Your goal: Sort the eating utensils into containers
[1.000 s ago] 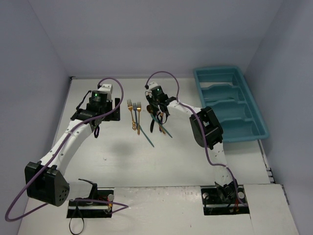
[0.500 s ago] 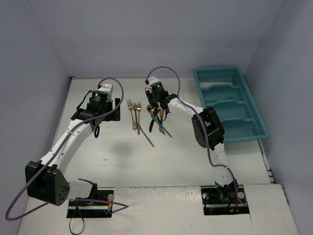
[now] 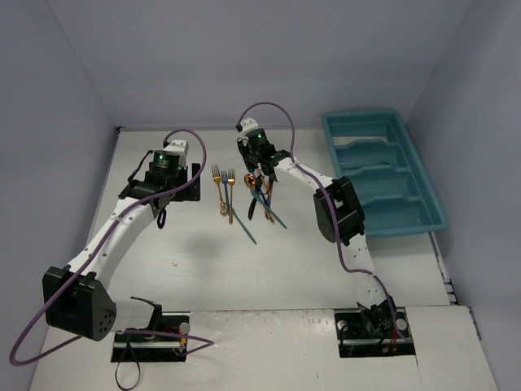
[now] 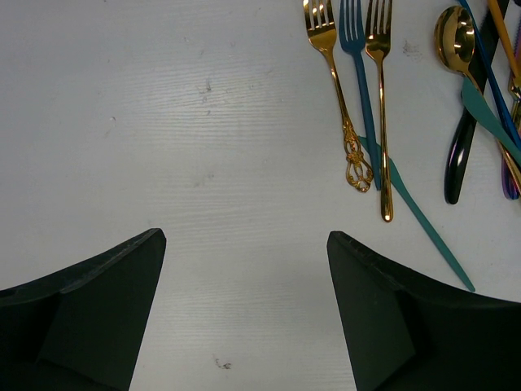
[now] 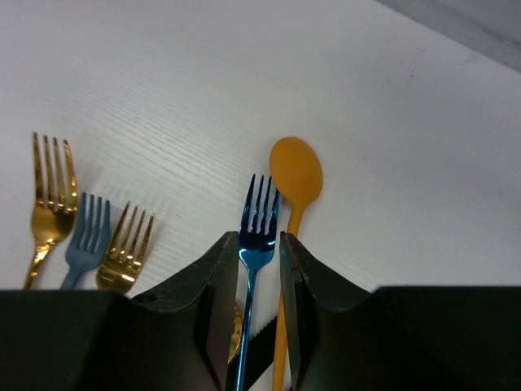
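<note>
Since a second ago the right fingers (image 3: 260, 173) have risen and shifted toward the far edge of the loose utensils (image 3: 230, 199); the teal tray (image 3: 383, 159) lies well right, nearest this arm. Left wrist: left fingers (image 4: 98, 301) gape wide, empty, above the table (image 4: 203, 122). Right wrist: fingers clamp the blue fork (image 5: 259, 228), its length along them, tines far.

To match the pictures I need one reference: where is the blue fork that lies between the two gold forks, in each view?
Top external: blue fork just left of centre.
Left wrist: blue fork at the top edge, right of centre.
Right wrist: blue fork at lower left; the right gripper holds a shinier fork.
Shared landmark: the gold fork on its left.
</note>
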Robot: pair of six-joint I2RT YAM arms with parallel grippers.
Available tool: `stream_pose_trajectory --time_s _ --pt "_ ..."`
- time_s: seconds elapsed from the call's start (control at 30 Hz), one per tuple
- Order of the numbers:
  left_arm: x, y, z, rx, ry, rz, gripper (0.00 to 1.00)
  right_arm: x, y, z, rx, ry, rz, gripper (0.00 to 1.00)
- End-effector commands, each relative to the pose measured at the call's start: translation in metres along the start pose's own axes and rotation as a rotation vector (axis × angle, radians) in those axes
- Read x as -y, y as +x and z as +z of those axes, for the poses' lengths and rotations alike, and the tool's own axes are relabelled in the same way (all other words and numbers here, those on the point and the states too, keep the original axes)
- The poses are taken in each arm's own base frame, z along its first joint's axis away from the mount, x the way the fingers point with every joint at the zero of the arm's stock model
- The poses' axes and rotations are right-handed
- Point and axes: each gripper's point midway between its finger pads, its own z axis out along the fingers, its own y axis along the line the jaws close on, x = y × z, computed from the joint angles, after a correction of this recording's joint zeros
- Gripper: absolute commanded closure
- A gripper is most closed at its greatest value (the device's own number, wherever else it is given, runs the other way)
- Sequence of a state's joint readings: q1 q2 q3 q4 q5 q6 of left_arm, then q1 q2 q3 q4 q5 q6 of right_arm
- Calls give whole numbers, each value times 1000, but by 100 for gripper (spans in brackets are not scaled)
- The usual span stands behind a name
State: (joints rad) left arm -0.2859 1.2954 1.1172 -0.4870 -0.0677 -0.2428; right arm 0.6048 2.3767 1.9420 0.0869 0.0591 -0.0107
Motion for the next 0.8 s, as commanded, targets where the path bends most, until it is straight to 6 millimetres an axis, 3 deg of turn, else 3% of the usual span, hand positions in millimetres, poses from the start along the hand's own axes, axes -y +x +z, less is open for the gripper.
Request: stream_pose_trajectory --time_s 0.0,0.2,0.77 --pt "1 -27 -10 75 8 -22 22 -4 -24 6 68 -1 -25 76" --pt "1 -27 -10 74 5 -21 22 -5 -11 12 44 1 -18 76" --pt "4 -27 -10 73 22 -23 22 -4 36 3 -58 10 35 74"
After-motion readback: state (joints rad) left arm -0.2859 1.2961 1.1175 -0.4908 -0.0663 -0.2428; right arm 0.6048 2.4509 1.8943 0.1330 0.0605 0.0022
